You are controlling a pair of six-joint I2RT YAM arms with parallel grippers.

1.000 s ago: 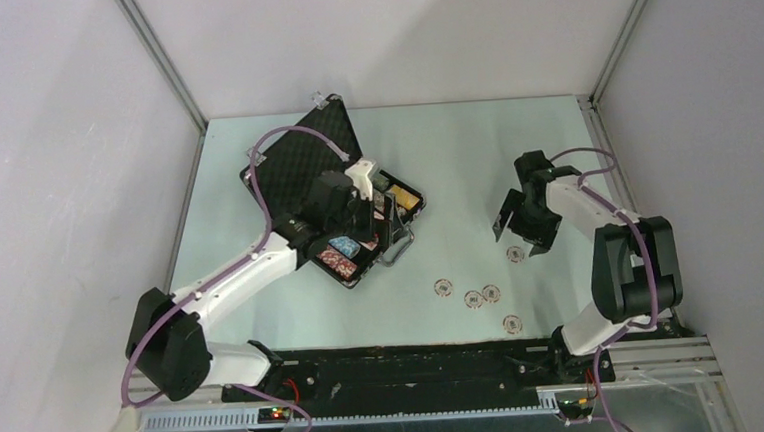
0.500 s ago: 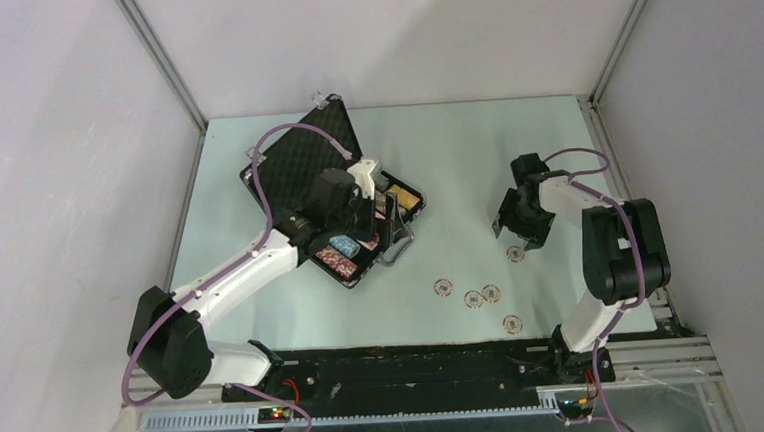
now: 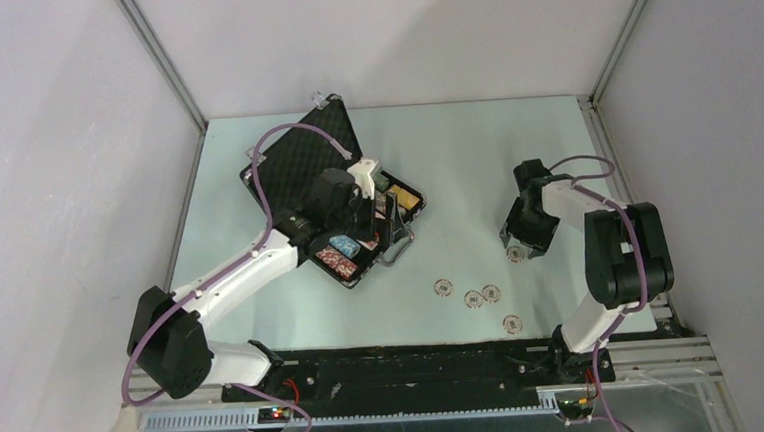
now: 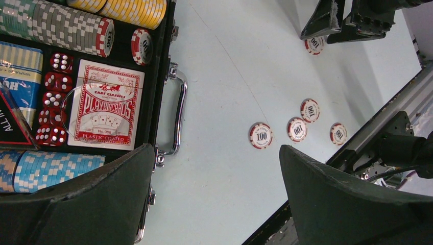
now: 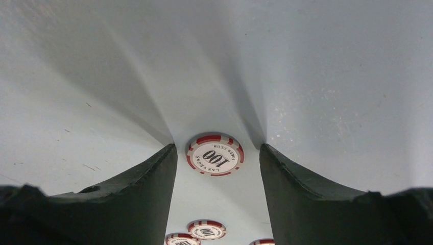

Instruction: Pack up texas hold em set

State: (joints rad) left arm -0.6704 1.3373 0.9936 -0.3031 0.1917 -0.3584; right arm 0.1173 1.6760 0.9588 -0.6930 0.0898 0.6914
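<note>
The black case (image 3: 300, 161) of the texas hold em set lies open at the left. In the left wrist view its tray (image 4: 166, 76) holds rows of chips (image 4: 66, 33), a red card deck (image 4: 107, 104) and red dice (image 4: 53, 109). My left gripper (image 4: 217, 168) hovers wide open over the silver handle (image 4: 178, 115), holding nothing. Several loose red-and-white chips (image 3: 473, 299) lie on the table. My right gripper (image 5: 217, 149) is down at the table and open. Its fingers straddle one chip (image 5: 214, 154) with a gap on each side.
The pale table ends at a black rail (image 3: 417, 359) along the near edge. Grey walls and metal posts close in the back and both sides. The other loose chips (image 5: 207, 229) lie in front of the straddled one.
My right gripper has come down over the lone chip and its jaws have narrowed around it. The left arm and the case have not moved.
</note>
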